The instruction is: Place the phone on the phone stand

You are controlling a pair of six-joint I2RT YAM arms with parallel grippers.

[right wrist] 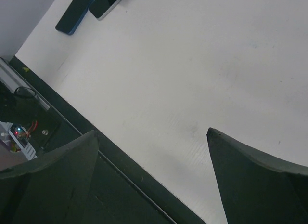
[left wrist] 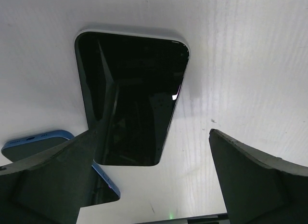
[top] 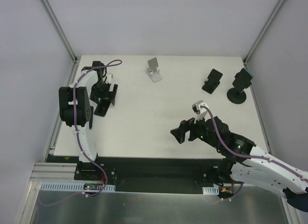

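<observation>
A black-screened phone with a pale rim (left wrist: 132,96) lies flat on the white table. A blue phone (left wrist: 33,143) lies beside it, partly hidden under my left finger. My left gripper (left wrist: 154,178) is open just above them, empty, with the black-screened phone ahead of and between its jaws; the top view shows it (top: 106,95) at the table's far left, with a phone (top: 101,108) just below it. An empty silver phone stand (top: 154,70) stands at the back middle. My right gripper (top: 178,133) is open and empty near the front edge, and also shows in the right wrist view (right wrist: 154,151).
An empty black phone stand and an empty round-based black stand are at the back right. The table's dark front edge (right wrist: 125,176) runs under my right gripper. Walls enclose the table on three sides.
</observation>
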